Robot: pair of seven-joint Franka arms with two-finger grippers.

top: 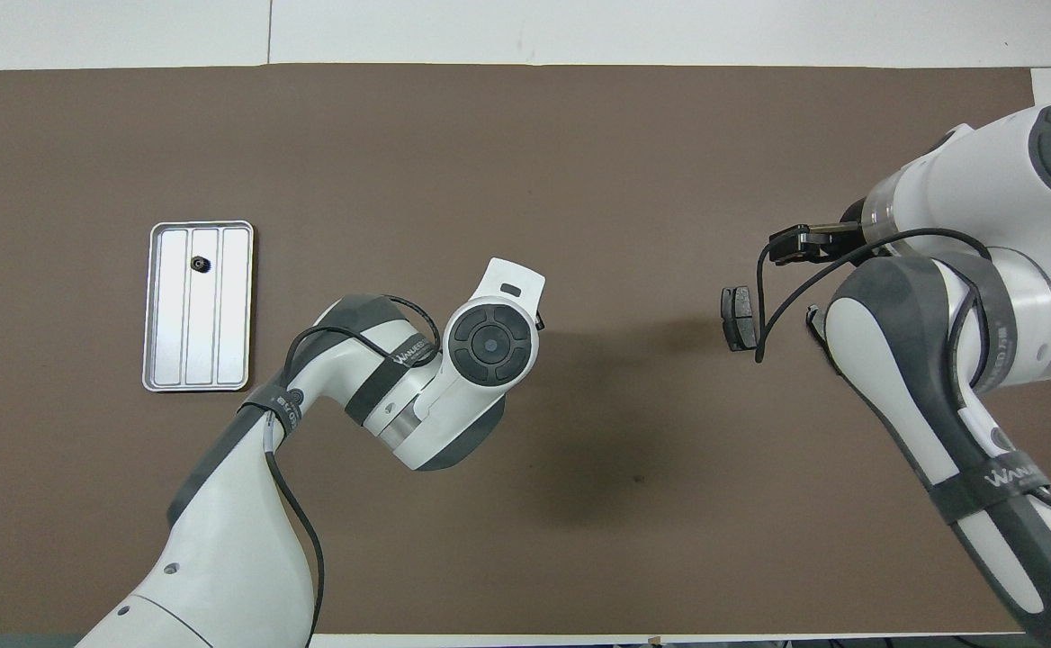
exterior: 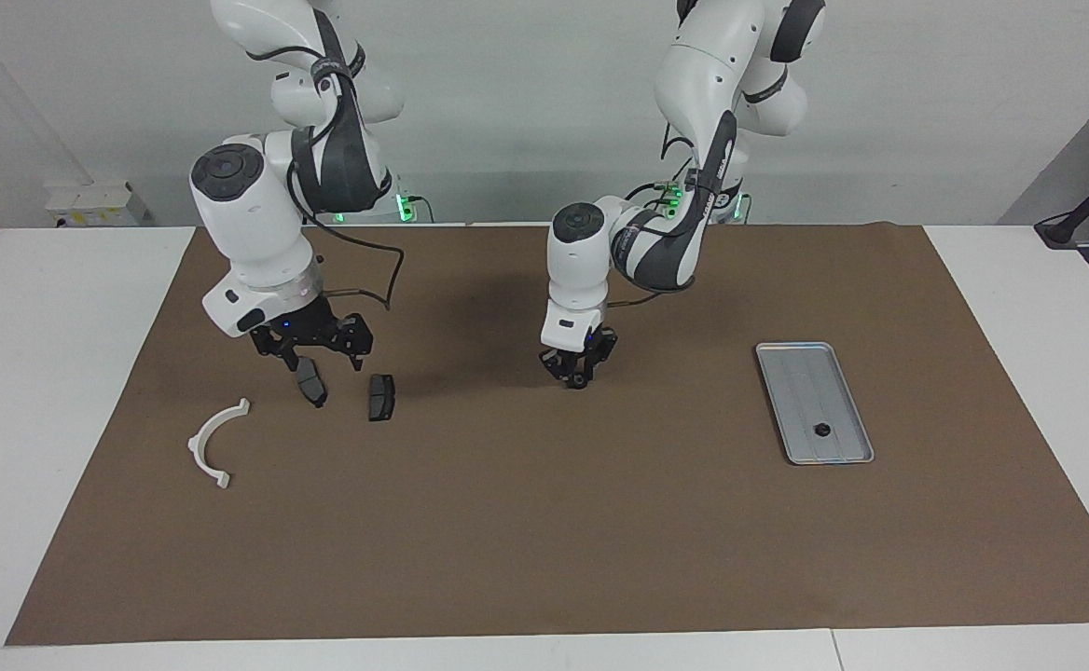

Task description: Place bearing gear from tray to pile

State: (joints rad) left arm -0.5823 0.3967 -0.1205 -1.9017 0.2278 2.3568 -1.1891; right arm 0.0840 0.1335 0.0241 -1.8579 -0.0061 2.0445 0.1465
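Note:
The silver tray lies toward the left arm's end of the mat. A small black bearing gear sits in it. The pile lies toward the right arm's end: a white curved bracket and two dark pads. My right gripper hangs open well above the mat, near the pads. My left gripper is low over the middle of the mat, between tray and pile. In the overhead view the left wrist covers it and the right arm covers the bracket.
A brown mat covers most of the white table. The left arm's elbow and forearm stretch over the mat beside the tray.

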